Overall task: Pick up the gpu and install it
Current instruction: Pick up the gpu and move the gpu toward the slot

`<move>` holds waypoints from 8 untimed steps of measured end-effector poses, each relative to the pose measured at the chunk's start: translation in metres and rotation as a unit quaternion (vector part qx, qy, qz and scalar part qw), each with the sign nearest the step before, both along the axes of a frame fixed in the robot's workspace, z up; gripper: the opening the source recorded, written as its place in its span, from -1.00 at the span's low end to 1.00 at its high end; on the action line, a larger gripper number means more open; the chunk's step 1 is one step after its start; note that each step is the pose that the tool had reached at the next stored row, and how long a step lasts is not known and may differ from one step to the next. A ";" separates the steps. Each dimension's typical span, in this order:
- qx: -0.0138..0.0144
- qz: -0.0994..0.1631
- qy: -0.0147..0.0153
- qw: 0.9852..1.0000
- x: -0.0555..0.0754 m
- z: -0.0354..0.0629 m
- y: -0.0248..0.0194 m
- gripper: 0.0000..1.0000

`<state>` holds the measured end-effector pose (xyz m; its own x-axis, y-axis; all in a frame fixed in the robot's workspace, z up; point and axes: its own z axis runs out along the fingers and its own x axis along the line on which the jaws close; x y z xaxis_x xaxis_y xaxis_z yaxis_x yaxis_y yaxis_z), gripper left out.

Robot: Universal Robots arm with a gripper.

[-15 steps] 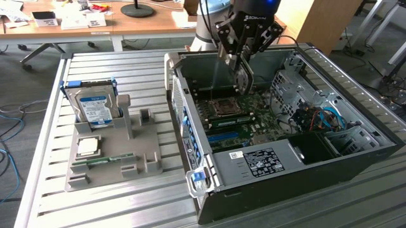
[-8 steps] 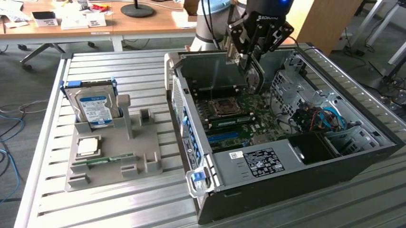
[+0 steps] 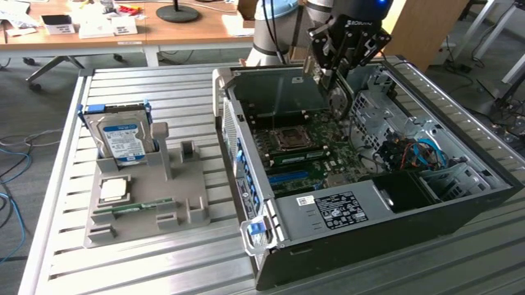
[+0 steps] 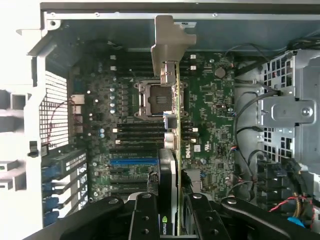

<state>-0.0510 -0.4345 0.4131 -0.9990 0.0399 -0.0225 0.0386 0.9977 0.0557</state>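
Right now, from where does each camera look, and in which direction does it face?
Exterior view: off the arm, raised, looking down on the open computer case and parts tray; the arm and its fingers show above the case.
Wrist view: on the wrist, looking down past the fingers along the held gpu to the motherboard.
Shared: case, motherboard, gpu, fingers.

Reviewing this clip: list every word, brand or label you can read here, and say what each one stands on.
"DELL": white mark on the motherboard.
"NVIDIA": letters beside a green logo on the gpu, partly cut off at the picture's edge.
Too blurred to read: white lettering on the gripper body, the blue label on the hard drive, the power supply sticker, and the cards on the desk behind.
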 end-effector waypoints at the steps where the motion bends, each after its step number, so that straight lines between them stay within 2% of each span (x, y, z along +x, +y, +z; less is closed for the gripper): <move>1: 0.000 0.000 0.000 1.000 0.003 0.0000 0.0000 -0.46; 8: 0.000 0.000 0.000 1.000 0.026 -0.0001 0.0000 -0.46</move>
<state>-0.0254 -0.4345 0.4130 -0.9989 0.0400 -0.0225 0.0387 0.9977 0.0556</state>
